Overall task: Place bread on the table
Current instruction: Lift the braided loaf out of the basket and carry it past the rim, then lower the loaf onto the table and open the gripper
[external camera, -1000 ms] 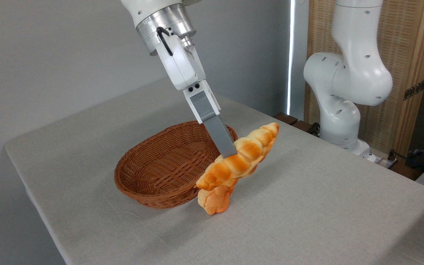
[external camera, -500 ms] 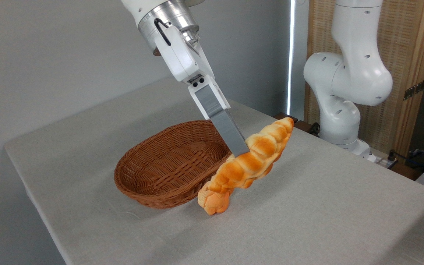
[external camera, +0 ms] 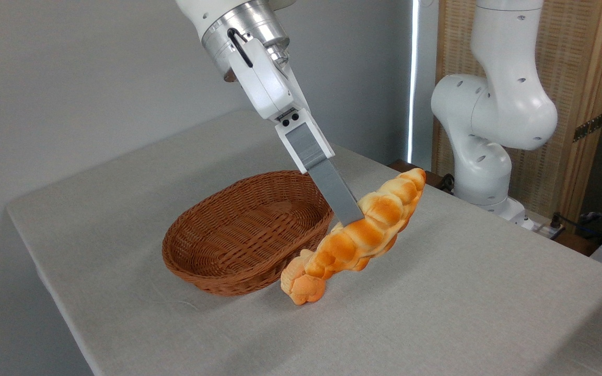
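The gripper clamps the bread mid-length, tilted, clear of the basket beside it so the loaf can come down onto the table. Its low end overlaps a small bun below; contact unclear. Grey cloth all round, plain wall behind, the arm's base beyond the far edge.
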`<control>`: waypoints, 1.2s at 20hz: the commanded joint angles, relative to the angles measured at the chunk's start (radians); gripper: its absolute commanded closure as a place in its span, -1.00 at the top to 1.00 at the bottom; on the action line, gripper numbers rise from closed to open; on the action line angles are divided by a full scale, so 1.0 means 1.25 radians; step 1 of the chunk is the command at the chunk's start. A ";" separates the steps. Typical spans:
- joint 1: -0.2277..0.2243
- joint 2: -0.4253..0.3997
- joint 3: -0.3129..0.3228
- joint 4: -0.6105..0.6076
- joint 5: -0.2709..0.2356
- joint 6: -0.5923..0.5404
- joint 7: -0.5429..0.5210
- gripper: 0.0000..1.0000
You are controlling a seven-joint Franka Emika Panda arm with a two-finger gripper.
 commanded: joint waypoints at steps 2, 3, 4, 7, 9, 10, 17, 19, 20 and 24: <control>-0.005 0.001 0.005 0.016 0.007 -0.024 0.013 0.59; -0.005 0.001 0.005 0.016 0.007 -0.024 0.013 0.63; -0.005 0.002 0.005 0.016 0.007 -0.024 0.012 0.64; -0.005 0.002 0.005 0.016 0.007 -0.024 0.012 0.80; -0.005 0.002 0.005 0.016 0.007 -0.024 0.010 0.88; -0.005 0.002 0.005 0.015 0.007 -0.024 0.010 0.88; -0.005 0.002 0.004 0.016 0.007 -0.024 0.008 0.89; -0.005 0.001 0.003 0.017 -0.001 -0.024 -0.027 0.92; -0.005 0.001 0.003 0.017 -0.006 -0.024 -0.047 0.97; -0.006 0.002 0.004 0.054 -0.171 -0.024 -0.217 1.00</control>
